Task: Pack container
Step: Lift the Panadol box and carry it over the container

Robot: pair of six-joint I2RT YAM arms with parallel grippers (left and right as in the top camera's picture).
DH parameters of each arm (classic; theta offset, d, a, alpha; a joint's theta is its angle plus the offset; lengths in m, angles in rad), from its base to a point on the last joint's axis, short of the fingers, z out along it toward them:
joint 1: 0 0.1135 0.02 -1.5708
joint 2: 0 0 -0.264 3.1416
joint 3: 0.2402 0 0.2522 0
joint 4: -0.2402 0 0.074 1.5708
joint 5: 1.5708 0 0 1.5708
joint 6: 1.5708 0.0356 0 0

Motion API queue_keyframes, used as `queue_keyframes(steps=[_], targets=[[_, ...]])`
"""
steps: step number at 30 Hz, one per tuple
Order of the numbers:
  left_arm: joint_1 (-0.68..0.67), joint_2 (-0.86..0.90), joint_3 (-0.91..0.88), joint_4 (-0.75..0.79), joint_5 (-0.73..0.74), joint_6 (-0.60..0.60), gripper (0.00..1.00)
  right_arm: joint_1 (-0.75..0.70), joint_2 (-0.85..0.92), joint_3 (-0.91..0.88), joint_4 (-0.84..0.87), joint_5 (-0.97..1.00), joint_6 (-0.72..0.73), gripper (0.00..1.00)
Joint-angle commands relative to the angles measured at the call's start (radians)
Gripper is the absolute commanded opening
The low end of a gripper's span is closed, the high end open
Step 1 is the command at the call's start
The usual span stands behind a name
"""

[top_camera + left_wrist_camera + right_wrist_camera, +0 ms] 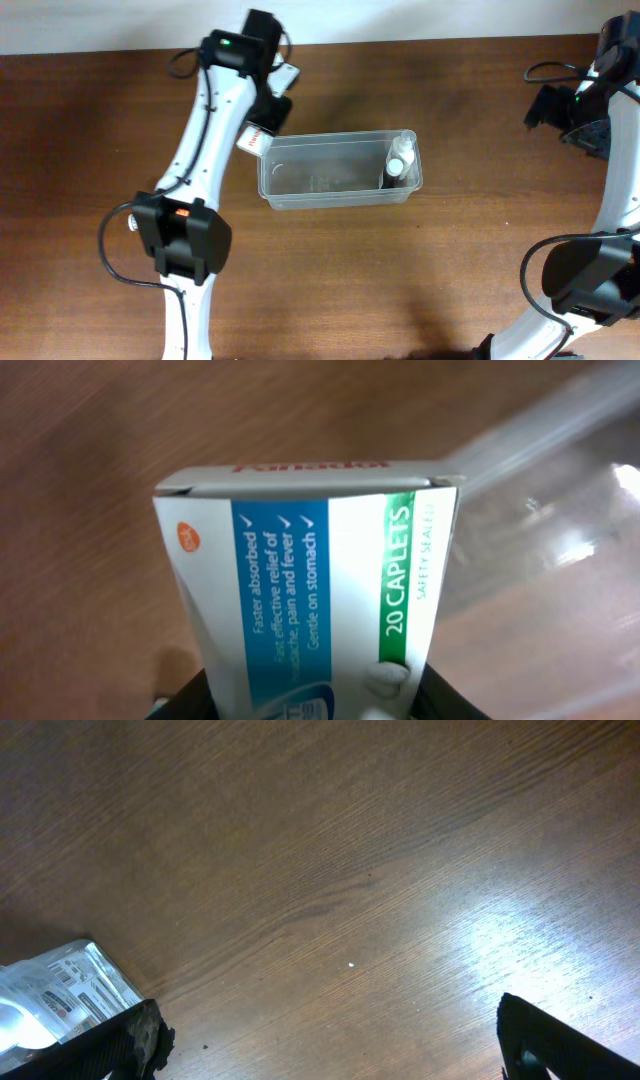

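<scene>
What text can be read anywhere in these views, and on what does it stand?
On the medicine box: "20 CAPLETS"
Same box: "SAFETY SEALED"
Same box: "Faster absorbed"
Same box: "Fast effective relief of headache, pain and fever"
Same box: "Gentle on stomach"
Red brand name on the box's end flap: "Panadol".
Bottle label in the container: print too small to read.

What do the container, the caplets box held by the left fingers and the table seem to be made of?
The container: clear glossy plastic; the table's grain shows through it. The box: probably thin printed cardboard with a slight sheen; folded flap edges show at its end. The table: wood or wood-look laminate, semi-gloss; grain lines and glare show, which one is unclear.
</scene>
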Motion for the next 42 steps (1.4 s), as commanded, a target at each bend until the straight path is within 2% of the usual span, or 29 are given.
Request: queue_keyframes(steps=[1, 11, 12, 14, 31, 42], targets=[[-0.065, 0.005, 0.026, -0.032, 0.008, 0.172, 0.42, 0.002, 0.002, 0.000, 0.003, -0.002, 0.012, 0.98], [-0.187, 0.006, 0.026, -0.039, 0.064, 0.383, 0.42, 0.002, 0.002, 0.000, 0.003, -0.002, 0.012, 0.98], [-0.202, 0.006, 0.025, -0.033, 0.092, 0.441, 0.42, 0.002, 0.002, 0.000, 0.003, -0.002, 0.012, 0.98], [-0.214, 0.008, 0.024, -0.026, 0.102, 0.483, 0.42, 0.002, 0.002, 0.000, 0.003, -0.002, 0.012, 0.98], [-0.234, 0.098, 0.009, -0.015, 0.143, 0.810, 0.42, 0.002, 0.002, 0.000, 0.003, -0.002, 0.012, 0.98], [-0.261, 0.187, 0.006, 0.034, 0.143, 0.851, 0.41, 0.002, 0.002, 0.000, 0.003, -0.002, 0.012, 0.98]])
